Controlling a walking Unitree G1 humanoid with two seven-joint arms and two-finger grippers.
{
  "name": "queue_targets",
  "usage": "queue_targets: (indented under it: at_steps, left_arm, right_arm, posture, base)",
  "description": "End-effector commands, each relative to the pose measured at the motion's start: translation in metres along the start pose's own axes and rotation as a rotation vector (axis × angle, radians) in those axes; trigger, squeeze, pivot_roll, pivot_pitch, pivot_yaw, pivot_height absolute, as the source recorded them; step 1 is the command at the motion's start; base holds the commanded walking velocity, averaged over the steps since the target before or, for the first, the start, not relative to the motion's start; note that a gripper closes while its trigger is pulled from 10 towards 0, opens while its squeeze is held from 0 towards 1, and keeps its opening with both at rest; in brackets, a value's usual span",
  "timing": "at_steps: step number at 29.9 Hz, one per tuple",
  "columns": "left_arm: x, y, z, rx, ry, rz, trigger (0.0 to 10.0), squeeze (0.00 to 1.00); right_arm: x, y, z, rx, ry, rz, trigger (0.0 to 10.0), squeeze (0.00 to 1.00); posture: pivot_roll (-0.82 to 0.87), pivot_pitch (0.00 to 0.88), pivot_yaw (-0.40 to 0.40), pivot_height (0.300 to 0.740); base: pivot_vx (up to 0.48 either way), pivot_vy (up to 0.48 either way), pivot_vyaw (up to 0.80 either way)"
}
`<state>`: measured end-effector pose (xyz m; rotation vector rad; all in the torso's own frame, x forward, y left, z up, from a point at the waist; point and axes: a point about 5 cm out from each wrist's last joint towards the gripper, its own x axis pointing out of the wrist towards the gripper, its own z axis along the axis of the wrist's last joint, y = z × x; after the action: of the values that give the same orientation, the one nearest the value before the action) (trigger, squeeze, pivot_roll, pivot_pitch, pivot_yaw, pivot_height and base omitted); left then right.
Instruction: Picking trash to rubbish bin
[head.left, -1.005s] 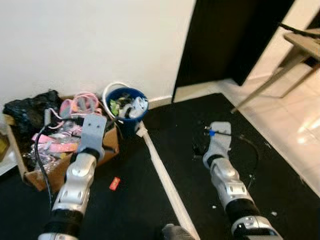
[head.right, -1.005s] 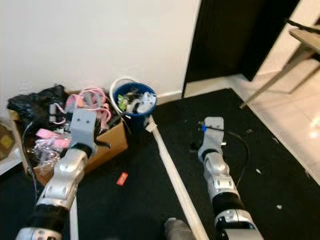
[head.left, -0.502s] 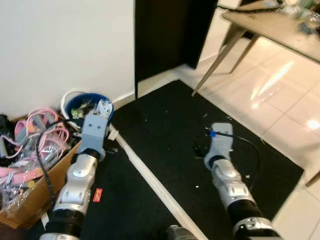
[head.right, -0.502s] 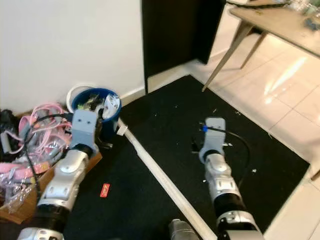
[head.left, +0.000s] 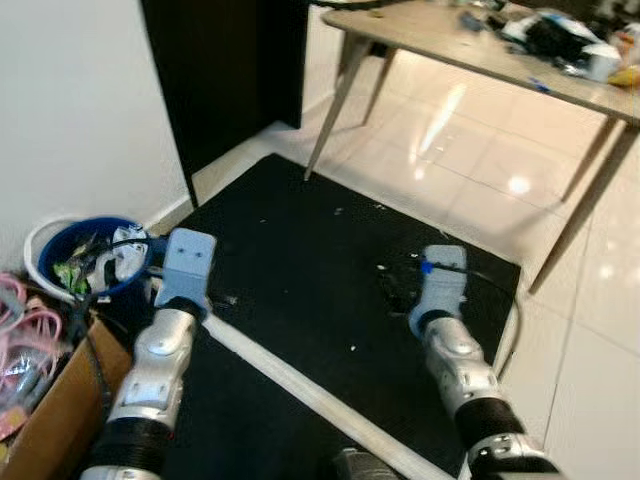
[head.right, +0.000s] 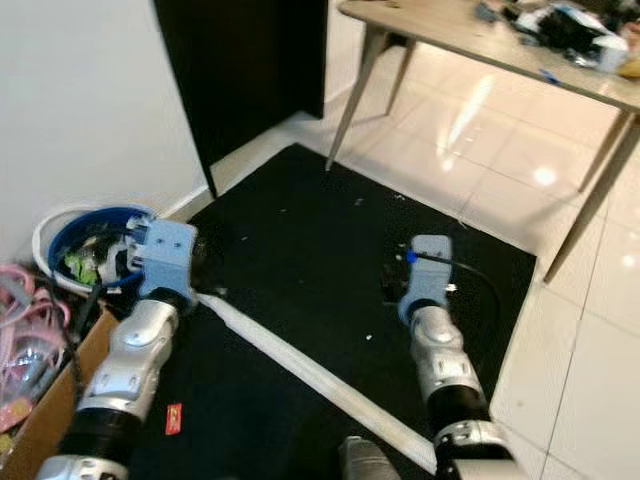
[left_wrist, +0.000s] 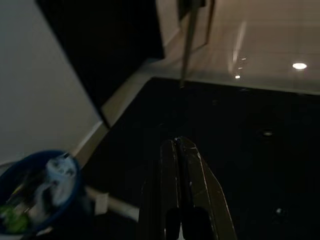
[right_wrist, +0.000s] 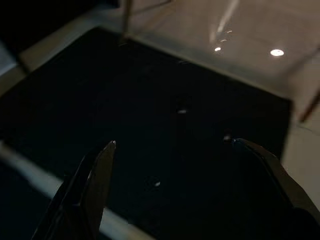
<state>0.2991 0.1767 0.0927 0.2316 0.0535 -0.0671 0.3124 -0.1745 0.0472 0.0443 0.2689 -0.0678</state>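
A large black mat is lying on the floor, and both arms are reaching out above it. The left gripper is hanging over the mat's left part with its jaws pressed together and nothing between them. The right gripper is hanging over the mat's right part with its jaws spread wide, and they are holding nothing.

The blue rubbish bin is standing just off the mat's left edge, against the white wall, and it is already filled with scraps and wrappers. Beside the bin, further left from the mat, a cardboard box with pink straps is showing. A small red piece of trash is lying on the dark floor left of the mat, near the left arm's elbow.

A long white strip is running along the mat's near edge, from the bin towards the right arm. Small pale crumbs are lying on the mat's middle. Beyond the mat's far and right edges, glossy tiled floor is spreading out openly, and the wooden table is standing over it on thin slanted legs. A dark doorway is opening behind the mat's far left corner.
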Motion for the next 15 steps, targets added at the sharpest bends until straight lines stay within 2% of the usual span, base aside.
queue_targets:
  at_steps: [1,10,15]
  left_arm:
    - [-0.0026,0.0012,-0.0035,0.012,0.009,0.003,10.0,0.0]
    - [-0.0029,0.0003,-0.0018,0.035,-0.012,-0.013,10.0,0.0]
    - [-0.0032,0.0002,-0.0012,0.032,-0.024,-0.008,10.0,0.0]
  right_arm:
    - [-0.0019,0.0031,-0.005,0.007,0.02,0.006,10.0,0.0]
    - [-0.0016,0.0037,-0.0048,-0.006,0.016,0.008,10.0,0.0]
    - [-0.0006,0.0035,-0.0039,-0.009,0.014,0.01,10.0,0.0]
  posture:
    - [0.06,0.062,-0.032,0.74]
    - [0.06,0.053,-0.037,0.74]
    - [0.06,0.048,-0.038,0.74]
  base:
    - [0.0,0.0,-0.71]
    - [0.0,0.0,-0.57]
    - [0.291,0.0,-0.33]
